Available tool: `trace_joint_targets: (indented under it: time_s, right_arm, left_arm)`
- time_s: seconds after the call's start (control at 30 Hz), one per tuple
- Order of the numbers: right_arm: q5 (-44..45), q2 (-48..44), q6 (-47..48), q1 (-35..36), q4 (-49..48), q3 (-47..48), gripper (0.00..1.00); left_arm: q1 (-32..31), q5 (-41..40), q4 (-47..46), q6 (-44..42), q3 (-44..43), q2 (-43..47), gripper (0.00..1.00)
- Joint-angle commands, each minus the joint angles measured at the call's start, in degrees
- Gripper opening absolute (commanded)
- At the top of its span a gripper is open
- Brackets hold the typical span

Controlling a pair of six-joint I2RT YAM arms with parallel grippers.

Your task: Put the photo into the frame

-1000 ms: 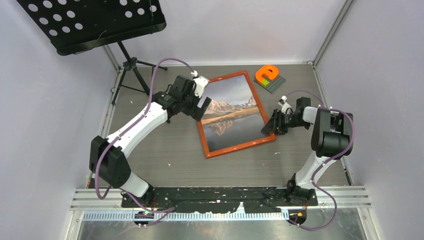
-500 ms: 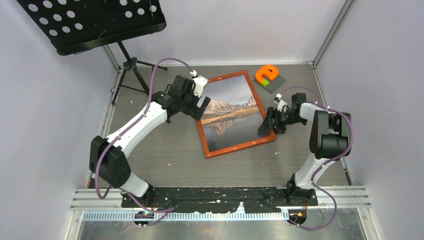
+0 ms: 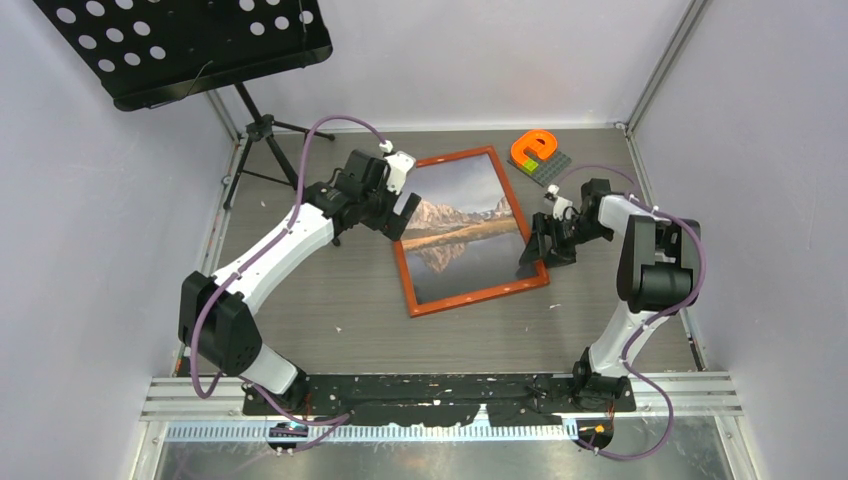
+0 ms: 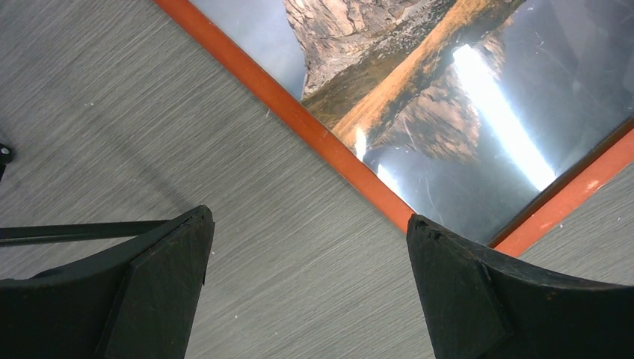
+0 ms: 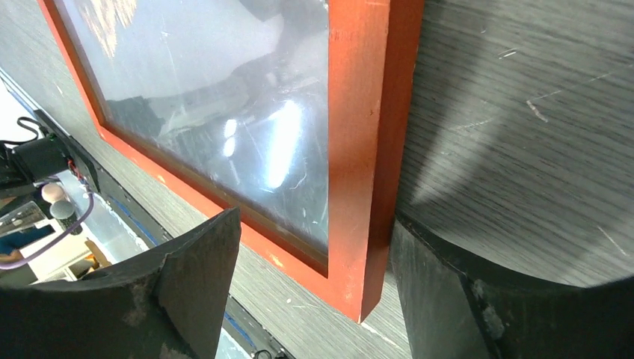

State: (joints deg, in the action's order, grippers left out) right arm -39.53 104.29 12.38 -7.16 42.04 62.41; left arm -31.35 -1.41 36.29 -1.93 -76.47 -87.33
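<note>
The frame (image 3: 407,278) lies flat mid-table with its orange-brown border, and the photo (image 3: 465,225) of the mountain and lake lies face up inside it. My left gripper (image 3: 403,213) is open and empty, well above the table at the frame's left border (image 4: 329,142), with the photo (image 4: 463,90) beyond. My right gripper (image 3: 535,248) is open and straddles the frame's right border (image 5: 359,134) near its near corner. One finger is over the photo (image 5: 224,82), and the other finger (image 5: 448,292) is against the border's outer side.
An orange U-shaped block (image 3: 532,148) sits on a grey baseplate (image 3: 553,168) at the back right, just beyond the frame. A black music stand (image 3: 190,45) on a tripod (image 3: 262,130) stands at the back left. Walls close in both sides.
My right gripper has opened wider at the frame's right border. The left gripper and the frame have hardly moved.
</note>
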Motion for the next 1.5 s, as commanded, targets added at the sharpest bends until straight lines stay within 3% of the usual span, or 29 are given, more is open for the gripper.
trace_joint_targets:
  time_s: [0.0,0.33,0.83,1.1,1.37,1.47]
  right_arm:
    - [7.72,2.32,6.86,0.93,3.19,1.28,0.80]
    - [9.46,1.24,11.86,4.23,9.06,2.79,0.81]
    - [1.25,-6.62,20.83,6.15,17.94,3.59,0.82]
    - [10.47,-22.16,15.48,5.95,7.98,0.11,0.87]
    - [20.88,-38.19,8.46,5.35,-3.89,-6.01,0.99]
    - [23.72,-43.39,6.17,4.77,-7.15,-8.45,0.96]
  left_arm:
    - [0.50,0.45,-1.15,-0.13,-1.34,0.15,1.00]
    - [1.45,0.80,-0.86,0.08,-1.07,0.16,0.99]
    - [8.64,3.49,-1.65,1.58,4.35,2.78,1.00]
    - [13.36,4.49,-4.67,0.20,12.94,11.39,1.00]
    - [22.71,13.13,-6.43,-0.72,18.57,21.50,1.00]
    - [25.78,15.72,-7.29,-0.89,20.43,25.30,1.00]
